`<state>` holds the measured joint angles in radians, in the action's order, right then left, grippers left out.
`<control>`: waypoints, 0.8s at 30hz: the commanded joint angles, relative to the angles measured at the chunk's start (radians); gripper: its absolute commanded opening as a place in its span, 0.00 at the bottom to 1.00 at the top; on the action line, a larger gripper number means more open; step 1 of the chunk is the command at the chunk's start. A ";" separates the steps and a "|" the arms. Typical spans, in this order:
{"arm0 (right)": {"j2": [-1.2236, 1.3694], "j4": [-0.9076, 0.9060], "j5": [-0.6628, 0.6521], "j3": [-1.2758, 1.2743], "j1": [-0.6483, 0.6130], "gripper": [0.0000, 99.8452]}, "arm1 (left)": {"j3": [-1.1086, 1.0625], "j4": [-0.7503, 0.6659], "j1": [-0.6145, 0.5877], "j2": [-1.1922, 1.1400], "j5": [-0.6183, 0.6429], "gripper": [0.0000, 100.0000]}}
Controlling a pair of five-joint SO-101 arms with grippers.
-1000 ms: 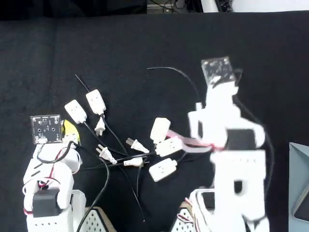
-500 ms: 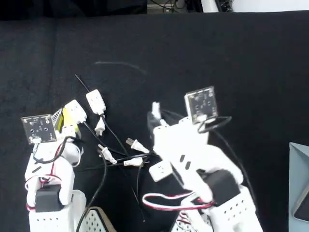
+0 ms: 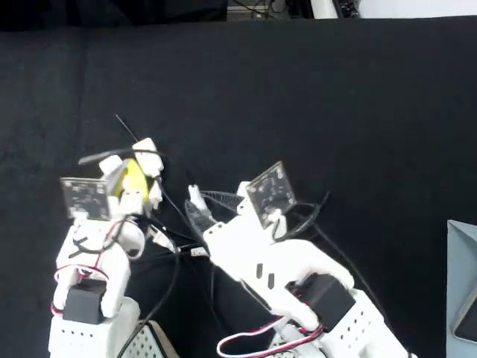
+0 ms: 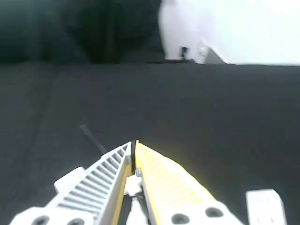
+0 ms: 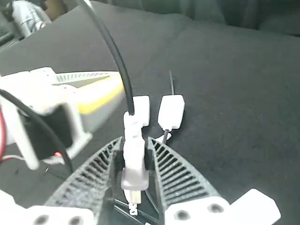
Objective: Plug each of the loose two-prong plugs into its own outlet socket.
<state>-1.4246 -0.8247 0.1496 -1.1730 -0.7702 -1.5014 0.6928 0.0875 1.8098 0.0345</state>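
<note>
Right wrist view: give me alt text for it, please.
The right gripper is shut on a white plug with a black cord. Beyond it, two white sockets lie on the black table, near the left gripper.

High camera: fixed, well above, looking steeply down over the table (image 3: 335,89). Left wrist camera: sits close behind the left gripper (image 4: 134,149); you look along its fingers to the table's far edge. Right wrist camera: close behind the right gripper (image 5: 135,141), with a plug (image 5: 133,164) between the fingers. Beyond their tips you see the left gripper and two sockets (image 5: 171,111), an area the high view shares.
</note>
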 commanded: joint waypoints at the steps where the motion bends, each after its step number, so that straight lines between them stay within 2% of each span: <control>1: -0.002 0.018 -0.043 -0.001 -0.040 0.01 | 0.016 -0.020 0.088 0.009 -0.051 0.03; 10: -0.002 0.018 -0.092 -0.047 -0.052 0.01 | 0.045 -0.014 0.263 0.009 -0.178 0.03; 16: -0.001 0.015 -0.092 -0.053 -0.048 0.01 | 0.124 0.103 0.367 0.009 -0.221 0.03; 24: -0.001 0.002 -0.092 -0.058 -0.052 0.01 | 0.162 0.135 0.383 0.009 -0.288 0.03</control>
<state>-1.4369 -0.8263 0.0652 -1.2359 -0.8055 -1.3970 0.8293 0.4143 1.8144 -0.2386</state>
